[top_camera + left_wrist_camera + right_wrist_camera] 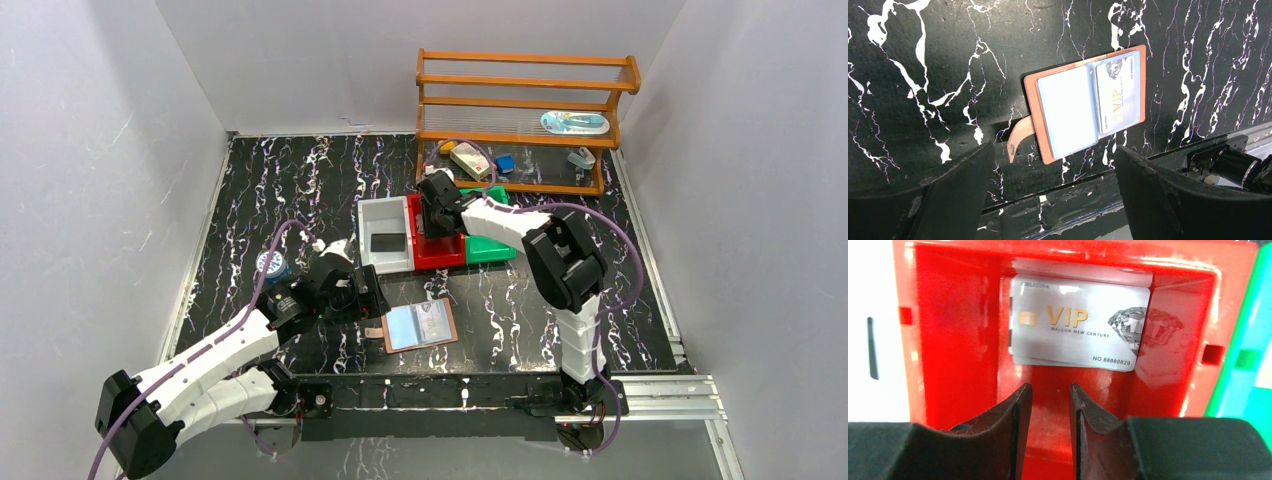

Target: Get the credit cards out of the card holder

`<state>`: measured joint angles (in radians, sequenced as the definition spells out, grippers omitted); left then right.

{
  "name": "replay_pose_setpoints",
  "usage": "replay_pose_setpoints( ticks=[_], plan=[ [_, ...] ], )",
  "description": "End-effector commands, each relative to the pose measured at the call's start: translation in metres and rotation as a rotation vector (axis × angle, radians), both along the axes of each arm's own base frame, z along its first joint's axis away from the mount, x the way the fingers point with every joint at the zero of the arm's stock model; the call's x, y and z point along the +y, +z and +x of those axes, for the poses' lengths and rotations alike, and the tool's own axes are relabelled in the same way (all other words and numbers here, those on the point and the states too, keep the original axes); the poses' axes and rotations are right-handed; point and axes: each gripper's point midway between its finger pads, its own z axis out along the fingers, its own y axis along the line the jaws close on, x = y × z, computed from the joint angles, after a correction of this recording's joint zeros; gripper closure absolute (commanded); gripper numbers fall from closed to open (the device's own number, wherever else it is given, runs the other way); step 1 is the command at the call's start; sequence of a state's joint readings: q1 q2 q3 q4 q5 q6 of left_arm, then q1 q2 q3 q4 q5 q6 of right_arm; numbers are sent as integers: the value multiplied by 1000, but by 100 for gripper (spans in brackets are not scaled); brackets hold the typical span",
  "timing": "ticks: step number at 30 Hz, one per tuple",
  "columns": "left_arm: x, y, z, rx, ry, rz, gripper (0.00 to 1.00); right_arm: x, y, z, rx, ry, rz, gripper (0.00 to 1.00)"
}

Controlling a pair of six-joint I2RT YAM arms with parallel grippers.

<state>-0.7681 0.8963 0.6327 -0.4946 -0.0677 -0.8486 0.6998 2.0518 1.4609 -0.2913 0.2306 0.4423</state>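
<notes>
Left end effector [1054, 146] spread wide over the card holder [1068, 112]; right end effector [1050, 387] slightly parted, empty. Risk — the pocketed credit card [1118, 92] may stick, dragging the holder.

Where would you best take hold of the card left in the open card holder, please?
By one thin edge, pinched across its faces: the card lies flat in a sleeve of the card holder, on the half away from the strap tab, so nothing else offers itself. Which side the sleeve opens I cannot tell. The left gripper, open and nearest, could come low from that side.
</notes>
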Motion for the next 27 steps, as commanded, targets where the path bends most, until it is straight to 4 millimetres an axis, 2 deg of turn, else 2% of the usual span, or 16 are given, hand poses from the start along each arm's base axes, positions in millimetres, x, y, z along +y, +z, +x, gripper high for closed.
replay_pose_setpoints(
  ticks=[1, 6, 8, 9, 13, 17, 18, 19, 23, 27],
  plan=[
    [-1, 0, -1, 0, -8, -2, 12, 14, 73, 3, -112, 36, 146, 58],
    [-3, 0, -1, -1, -14, -5, 12, 13, 109, -10, -143, 69, 210, 56],
    [-4, 0, -1, -1, -17, -8, 12, 6, 113, -19, -138, 64, 216, 55],
    [-4, 0, 0, -1, -18, -9, 12, 1, 127, -25, -161, 58, 239, 54],
    [-8, 0, -1, -6, -39, -20, 11, -17, 147, -47, -183, 15, 305, 41],
    [-11, 5, 0, -22, -57, -38, 6, -30, 153, -69, -183, -5, 365, 22],
    [-11, 7, 0, -28, -57, -42, 5, -32, 154, -74, -176, -28, 398, 8],
    [-12, 9, 1, -36, -55, -51, 4, -36, 156, -80, -171, -57, 433, 2],
    [-18, 21, 5, -83, -52, -108, 2, -34, 145, -110, -103, -19, 539, 2],
    [-27, 27, 7, -98, -71, -162, 2, -31, 122, -140, 46, -47, 631, 3]
  ],
)
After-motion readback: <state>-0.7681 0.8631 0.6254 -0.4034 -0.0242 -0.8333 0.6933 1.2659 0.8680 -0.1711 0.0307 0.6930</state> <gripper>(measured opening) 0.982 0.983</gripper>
